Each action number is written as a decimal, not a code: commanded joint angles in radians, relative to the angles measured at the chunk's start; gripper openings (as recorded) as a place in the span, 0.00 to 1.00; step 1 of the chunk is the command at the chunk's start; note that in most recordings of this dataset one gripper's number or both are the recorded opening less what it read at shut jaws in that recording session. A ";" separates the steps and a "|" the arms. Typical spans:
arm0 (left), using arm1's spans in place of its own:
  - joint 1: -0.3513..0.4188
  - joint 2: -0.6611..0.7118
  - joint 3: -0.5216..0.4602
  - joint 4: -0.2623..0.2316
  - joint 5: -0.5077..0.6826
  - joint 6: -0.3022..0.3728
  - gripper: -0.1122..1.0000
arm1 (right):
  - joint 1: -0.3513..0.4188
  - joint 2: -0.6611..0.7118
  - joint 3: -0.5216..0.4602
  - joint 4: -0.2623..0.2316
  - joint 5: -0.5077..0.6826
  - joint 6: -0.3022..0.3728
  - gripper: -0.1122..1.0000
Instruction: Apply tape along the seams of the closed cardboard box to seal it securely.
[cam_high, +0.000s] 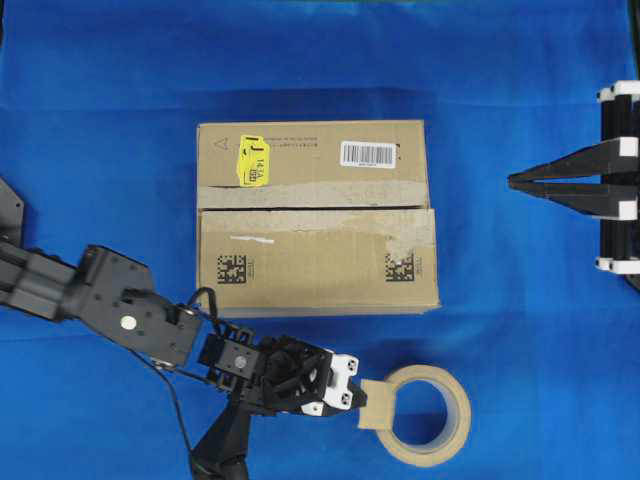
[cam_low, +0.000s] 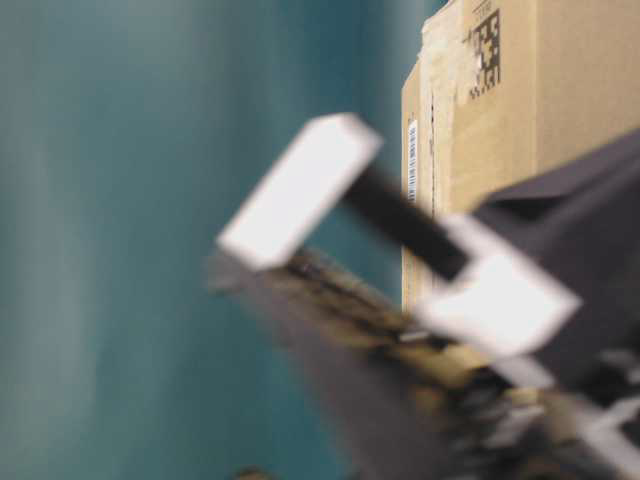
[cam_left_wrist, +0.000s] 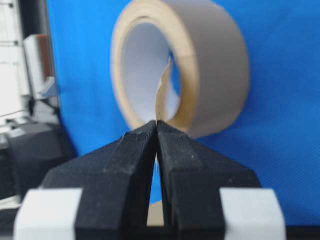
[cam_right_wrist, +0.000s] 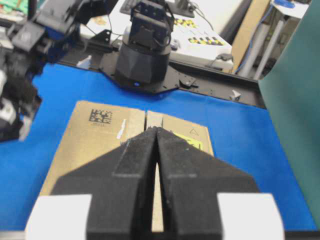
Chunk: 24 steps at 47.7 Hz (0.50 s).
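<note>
Our left gripper (cam_high: 358, 396) is clenched on the tape (cam_high: 375, 402) at the roll (cam_high: 428, 415), on the worktop near the cardboard box (cam_high: 315, 232); right gripper (cam_high: 512, 181) pinched empty, well apart; pull skewed and we'd say it slips or tears short of the seams (cam_high: 300, 209).

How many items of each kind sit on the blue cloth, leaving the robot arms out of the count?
Cardboard box: 1
Roll of tan tape: 1
Total: 2
</note>
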<state>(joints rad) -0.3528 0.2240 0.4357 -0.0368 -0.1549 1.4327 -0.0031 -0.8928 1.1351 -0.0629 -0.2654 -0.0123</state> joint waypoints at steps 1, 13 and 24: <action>0.005 -0.089 -0.028 0.000 0.020 0.002 0.11 | 0.000 0.002 -0.023 -0.003 -0.003 0.002 0.10; 0.014 -0.195 -0.015 0.002 0.041 0.005 0.11 | 0.000 0.002 -0.025 -0.002 -0.003 0.000 0.10; 0.061 -0.229 0.032 0.002 0.041 0.005 0.11 | 0.000 0.003 -0.025 -0.003 -0.003 0.002 0.10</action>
<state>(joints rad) -0.3175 0.0430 0.4617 -0.0368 -0.1074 1.4389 -0.0015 -0.8928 1.1351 -0.0644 -0.2638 -0.0138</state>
